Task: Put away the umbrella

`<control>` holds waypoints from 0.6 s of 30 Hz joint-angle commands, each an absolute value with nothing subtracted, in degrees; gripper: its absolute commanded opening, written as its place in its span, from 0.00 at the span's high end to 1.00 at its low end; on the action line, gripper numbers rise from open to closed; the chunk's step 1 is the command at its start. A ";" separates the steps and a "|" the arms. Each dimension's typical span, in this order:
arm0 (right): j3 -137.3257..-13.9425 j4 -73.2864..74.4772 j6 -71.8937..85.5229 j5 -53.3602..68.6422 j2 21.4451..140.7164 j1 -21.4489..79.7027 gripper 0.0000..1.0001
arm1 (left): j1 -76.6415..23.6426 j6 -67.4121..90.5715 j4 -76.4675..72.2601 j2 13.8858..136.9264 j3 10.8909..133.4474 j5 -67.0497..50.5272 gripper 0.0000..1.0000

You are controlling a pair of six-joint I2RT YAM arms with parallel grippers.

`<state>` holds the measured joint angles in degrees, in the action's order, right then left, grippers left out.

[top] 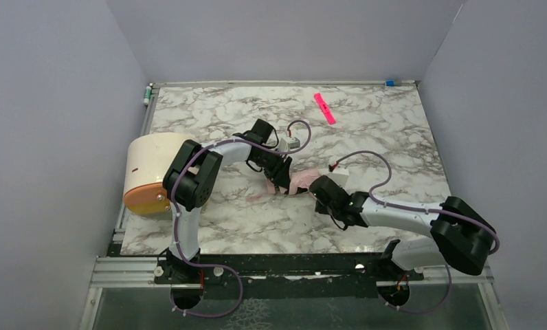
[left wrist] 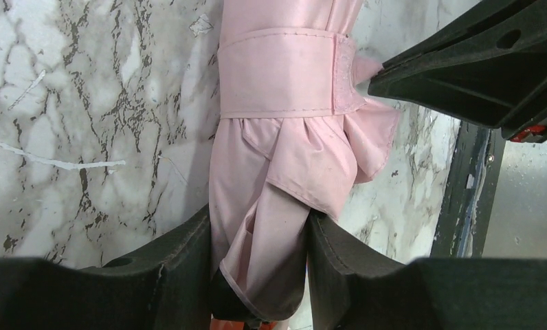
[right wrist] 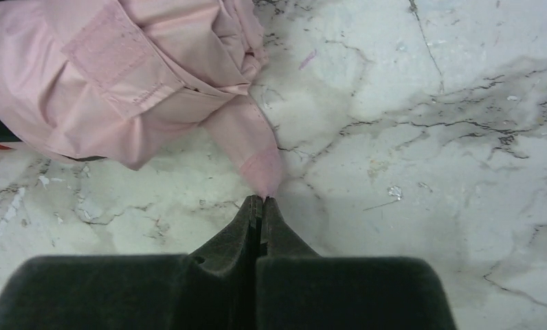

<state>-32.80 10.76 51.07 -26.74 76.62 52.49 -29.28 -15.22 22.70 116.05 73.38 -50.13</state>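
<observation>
One umbrella (top: 299, 182) lies flat on the desk (top: 394, 137) between my two sets of jaws, its long side running from one to the other. My left jaws squeeze its pink folds. My right jaws are pressed tight together, a pink flap (right wrist: 257, 155) touching their tip. Left of the left jaws sits a cream cylinder (top: 150, 175); far past both, a bright pink strip (top: 324, 108).

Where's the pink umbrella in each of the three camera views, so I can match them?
Top external: the umbrella is a small pink bundle at mid-table.
Left wrist: it fills the centre, from the top edge down between the fingers of the left gripper.
Right wrist: upper left corner, one flap reaching the shut tips of the right gripper.
Shared landmark: the marble table under it in every view.
</observation>
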 commanded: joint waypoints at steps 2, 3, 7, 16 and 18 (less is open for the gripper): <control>-28.92 23.24 54.06 -25.84 73.93 52.29 0.99 | -26.63 -16.33 23.64 118.05 71.48 -32.17 1.00; -28.42 23.35 54.55 -25.38 73.46 52.29 1.00 | -26.63 -16.19 23.43 117.91 71.31 -31.82 1.00; -26.21 21.33 55.59 -24.64 70.44 52.29 1.00 | -26.63 -16.47 23.30 117.39 70.73 -31.90 1.00; -26.26 22.93 54.44 -21.98 67.15 52.29 0.99 | -27.04 -14.37 21.15 116.32 69.01 -27.81 1.00; -25.45 22.43 53.96 -19.78 66.89 52.29 1.00 | -27.07 -13.88 20.61 116.08 68.64 -26.96 1.00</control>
<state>-27.99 12.36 55.05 -24.32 68.47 52.12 -29.45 -13.80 21.28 114.52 71.31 -48.58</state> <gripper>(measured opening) 0.012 0.450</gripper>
